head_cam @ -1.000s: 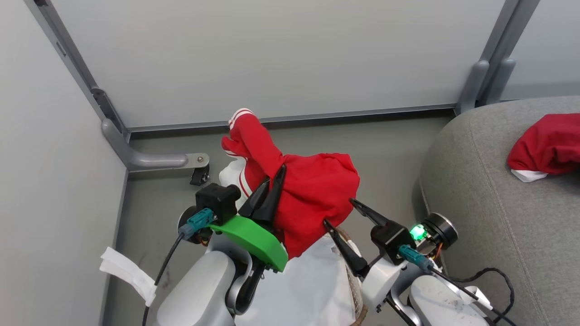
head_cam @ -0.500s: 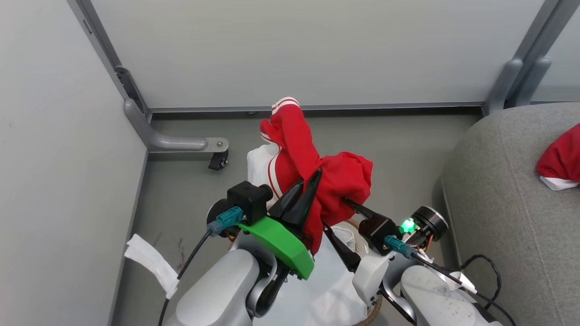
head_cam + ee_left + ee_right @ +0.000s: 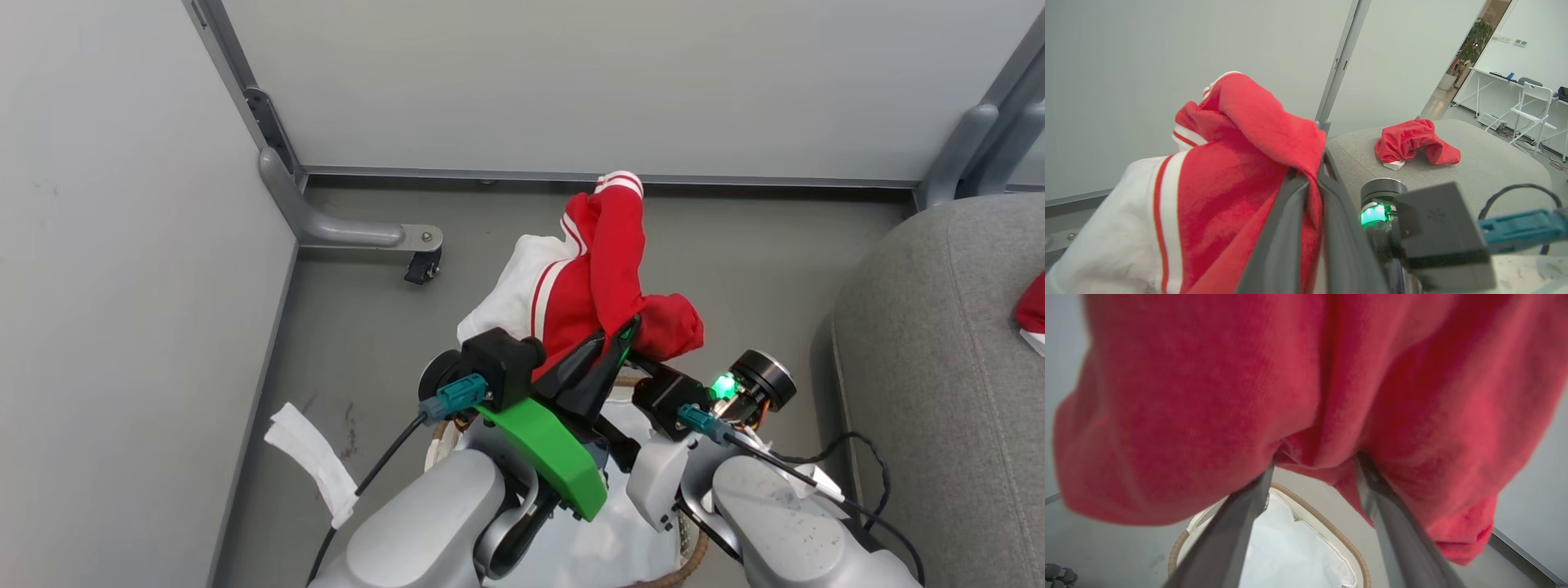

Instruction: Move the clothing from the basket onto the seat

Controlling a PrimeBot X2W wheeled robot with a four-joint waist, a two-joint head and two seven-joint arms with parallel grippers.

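My left gripper [image 3: 608,351] is shut on a bright red garment [image 3: 604,269] with white stripes and a white panel, held up above the basket [image 3: 692,563]. In the left wrist view the cloth [image 3: 1237,171] is pinched between the closed fingers [image 3: 1290,228]. My right gripper [image 3: 1314,465] is open just beneath it, and the red fabric [image 3: 1208,396] drapes over both fingertips. Below them are the basket's woven rim [image 3: 1333,535] and white liner [image 3: 1290,551]. The grey seat [image 3: 939,367] lies to the right with another red garment [image 3: 1412,143] on it.
Grey partition walls close the back and left. A metal foot with a castor [image 3: 420,265] stands on the floor at the back left. A white strip [image 3: 314,457] hangs on the left arm's cable. Past the seat, the left wrist view shows a doorway with a white chair [image 3: 1533,110].
The camera has swung, sliding the seat toward the right edge. My right gripper has moved down and in to the garment, and its spread fingers are now under the cloth.
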